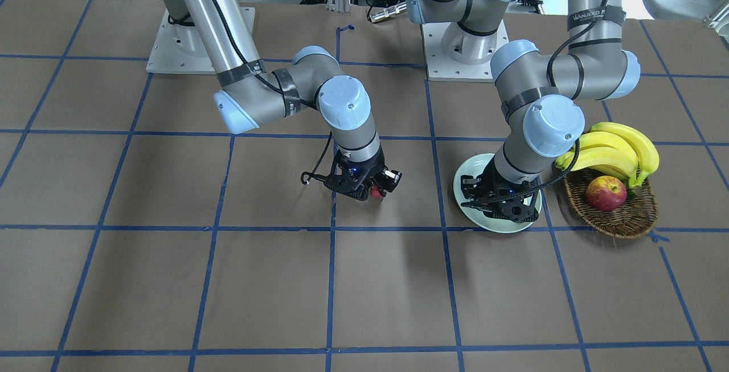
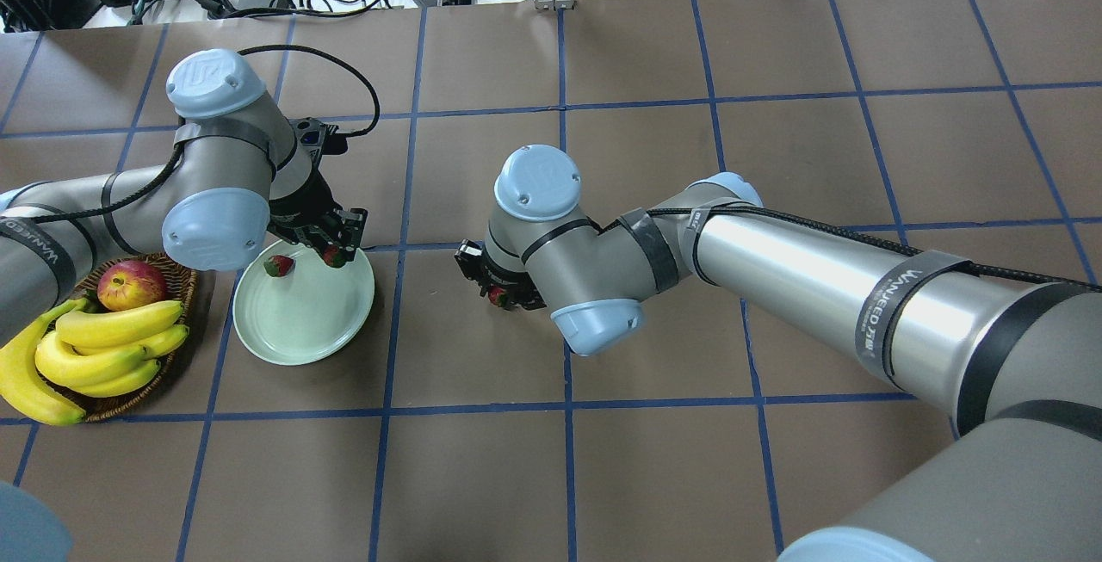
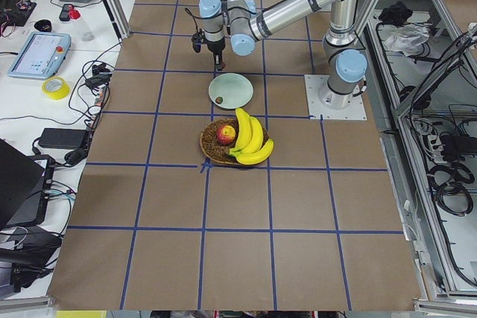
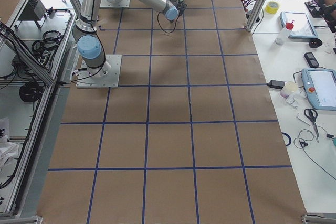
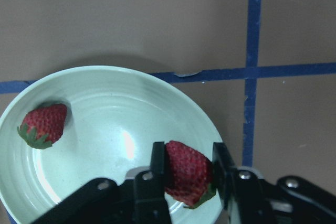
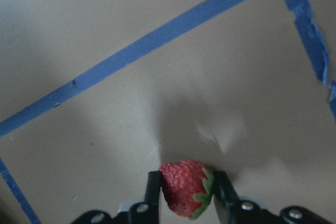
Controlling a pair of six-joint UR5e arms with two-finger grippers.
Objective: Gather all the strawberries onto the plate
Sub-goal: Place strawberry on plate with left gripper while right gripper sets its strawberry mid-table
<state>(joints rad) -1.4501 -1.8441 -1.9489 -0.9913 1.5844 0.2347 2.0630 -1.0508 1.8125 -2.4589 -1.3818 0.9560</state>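
Observation:
The pale mint-green plate (image 2: 293, 325) lies on the table, also in the left wrist view (image 5: 105, 108) and front view (image 1: 462, 179). One strawberry (image 2: 278, 266) lies in the plate (image 5: 43, 124). My left gripper (image 2: 334, 254) is over the plate's far rim, shut on a second strawberry (image 5: 188, 171). My right gripper (image 2: 497, 293) is over the table right of the plate, shut on a third strawberry (image 6: 185, 187), which shows red in the front view (image 1: 376, 192).
A brown wicker basket (image 2: 176, 334) with bananas (image 2: 95, 355) and a red-yellow apple (image 2: 131, 284) stands left of the plate, close to the left arm. Blue tape lines grid the brown table (image 2: 654, 476).

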